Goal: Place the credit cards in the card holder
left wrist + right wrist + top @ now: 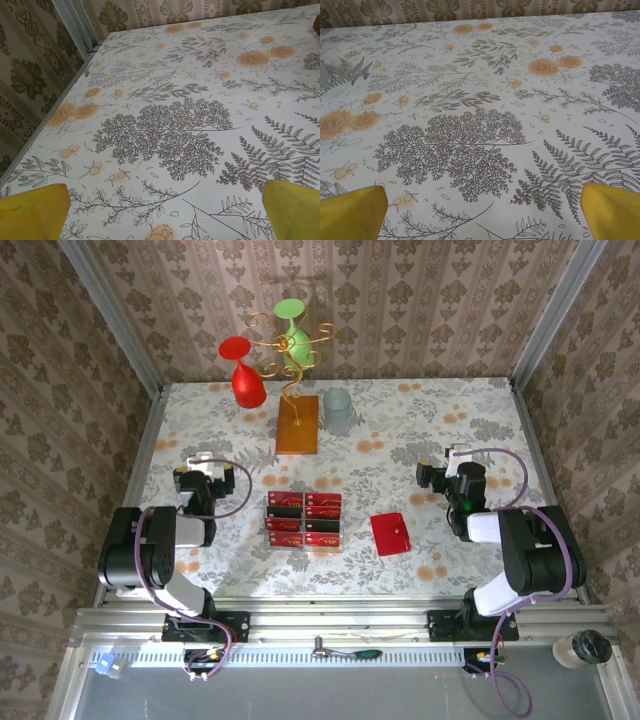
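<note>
since the credit cards (304,519) are the whole point, starting there: they lie flat in a tidy block near the middle of the bench (450,410), two columns side by side, packed edge to edge with dark stripes showing. looks like about eight, but the rows are too small to count for sure. the card holder (391,533) lies flat just to their right, not touching them, turned a bit off square, with a small dot on its red face.

the left hand (203,466) hangs over the bench off to the left of the cards, well apart from them. the right hand (452,465) is out past the holder on the right, also apart. both are spread wide with nothing in them. in the left wrist view the yellow fingertips (32,212) sit in the bottom corners with bare flowery cloth between them, and it's the same for the right one's fingertips (612,210).

further back there's a wooden block (297,423) with a curly gold wire stand carrying a red glass (245,375) and a green glass (293,325). a pale clear cup (337,412) stands just right of the block. down by the near rail, at the right corner, sits a lidded cup (583,648).
</note>
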Motion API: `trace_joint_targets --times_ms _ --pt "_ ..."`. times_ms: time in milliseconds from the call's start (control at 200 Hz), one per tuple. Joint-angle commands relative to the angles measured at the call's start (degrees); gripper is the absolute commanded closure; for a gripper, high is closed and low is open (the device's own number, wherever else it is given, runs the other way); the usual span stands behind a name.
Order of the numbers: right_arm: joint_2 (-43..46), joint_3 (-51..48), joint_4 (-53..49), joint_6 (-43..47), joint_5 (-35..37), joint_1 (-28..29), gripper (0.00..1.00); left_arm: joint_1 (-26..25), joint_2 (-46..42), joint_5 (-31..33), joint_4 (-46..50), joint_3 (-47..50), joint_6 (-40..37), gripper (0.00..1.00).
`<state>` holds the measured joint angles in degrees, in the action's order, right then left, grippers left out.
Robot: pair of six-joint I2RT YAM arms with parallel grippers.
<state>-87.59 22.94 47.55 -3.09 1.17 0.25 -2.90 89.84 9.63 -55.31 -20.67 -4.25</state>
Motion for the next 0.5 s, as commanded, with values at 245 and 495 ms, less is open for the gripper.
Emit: trace_joint_targets --times_ms 245,495 --pt "0.05 0.97 0.17 1.01 -0.56 -0.25 0.00 0.48 -0.42 -1.28 1.24 -1.22 1.35 0.00" --pt "0.10 0.88 0.26 0.98 -0.55 -0.25 0.00 0.79 -0.53 -1.84 1.43 -1.33 1.53 0.00"
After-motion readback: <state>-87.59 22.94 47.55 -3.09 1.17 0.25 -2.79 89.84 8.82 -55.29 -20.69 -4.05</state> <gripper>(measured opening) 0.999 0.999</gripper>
